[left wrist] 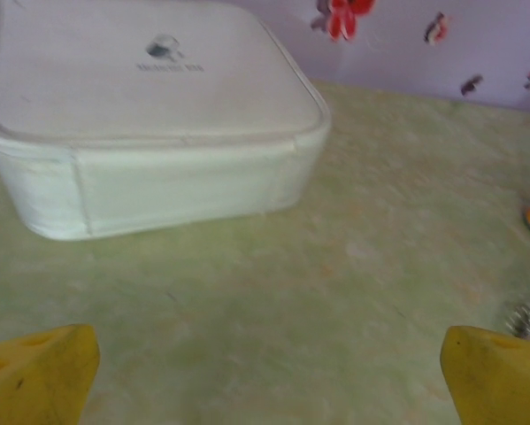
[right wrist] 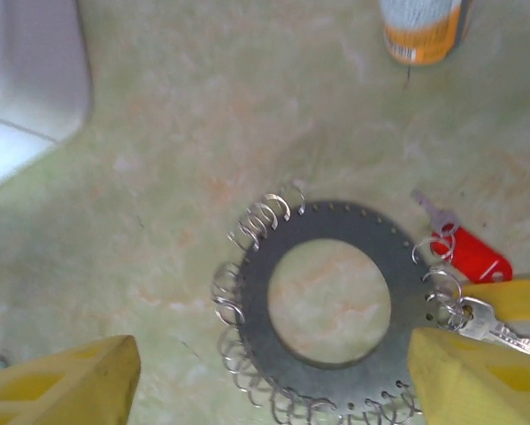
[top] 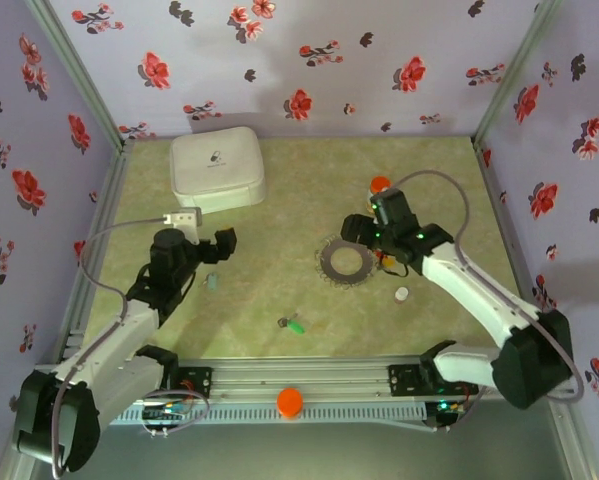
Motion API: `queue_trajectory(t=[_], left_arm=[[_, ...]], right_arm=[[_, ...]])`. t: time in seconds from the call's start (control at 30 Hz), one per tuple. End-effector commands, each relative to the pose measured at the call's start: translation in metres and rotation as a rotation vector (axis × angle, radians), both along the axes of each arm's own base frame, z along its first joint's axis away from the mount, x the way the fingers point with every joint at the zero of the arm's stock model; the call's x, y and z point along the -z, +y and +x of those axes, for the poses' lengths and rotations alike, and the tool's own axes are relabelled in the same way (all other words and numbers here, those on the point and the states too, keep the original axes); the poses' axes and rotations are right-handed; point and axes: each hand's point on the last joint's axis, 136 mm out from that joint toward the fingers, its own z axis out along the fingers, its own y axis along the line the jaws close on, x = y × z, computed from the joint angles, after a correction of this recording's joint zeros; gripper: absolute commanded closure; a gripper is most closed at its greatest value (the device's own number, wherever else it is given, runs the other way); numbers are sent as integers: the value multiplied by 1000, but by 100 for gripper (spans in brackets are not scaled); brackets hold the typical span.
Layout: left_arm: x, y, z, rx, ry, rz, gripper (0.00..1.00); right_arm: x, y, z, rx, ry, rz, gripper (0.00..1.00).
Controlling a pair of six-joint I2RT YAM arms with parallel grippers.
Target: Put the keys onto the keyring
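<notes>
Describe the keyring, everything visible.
The keyring is a flat, dark-grey metal disc with a wide round hole. Small holes line its rim, many carrying small silver wire loops. It lies flat on the green table, right of centre. A red-tagged key and a yellow-tagged key lie against its right edge, apparently hooked on loops.

Soft, even light from overhead fills your enclosure, leaving the green surface point(top: 279, 300) bright and almost free of glare. Shadows fall short and faint: a thin dark edge under the white case point(top: 217, 170), a smudge beneath the keyring point(top: 343, 262). Your overhead view looks slightly hazy, its walls point(top: 379, 60) leaning outward toward the corners. Your left wrist view renders the case washed out and soft. Your right wrist view keeps the keyring crisp, while the right claw's yellow fingers point(right wrist: 61, 385) blur at the bottom edge.
</notes>
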Motion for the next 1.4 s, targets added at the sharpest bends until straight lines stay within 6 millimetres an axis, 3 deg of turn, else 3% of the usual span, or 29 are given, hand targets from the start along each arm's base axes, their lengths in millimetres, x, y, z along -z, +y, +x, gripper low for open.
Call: queue_trajectory(t=[0.0,0.17,0.3,0.47,0.57,0.73,0.93,1.03,1.2,1.37], left_arm=[[-4,-19,-9,42,57,-50,1],[12,-45,-18,63,95,-68,3],[22,-73,-13,96,124,-57,3],[32,-109,6,173,119,-50,5],[34,-118,20,175,121,-25,11],[43,-136,28,200,172,-54,15],[53,-139,28,162,211,-93,16],[58,-131,27,125,229,-79,16],[65,-127,20,123,277,-50,15],[70,-127,18,128,298,-48,14]], right_arm=[[14,10,7,33,83,-6,25],[33,34,25,-44,95,-10,25],[48,44,45,-179,95,-65,28],[56,40,71,-269,67,-139,30],[64,35,83,-265,86,-96,35],[86,39,81,-308,157,-77,39],[110,55,69,-410,252,-29,38],[115,64,68,-443,265,-20,40],[112,71,63,-476,258,-52,44],[102,66,56,-479,242,-114,50]])
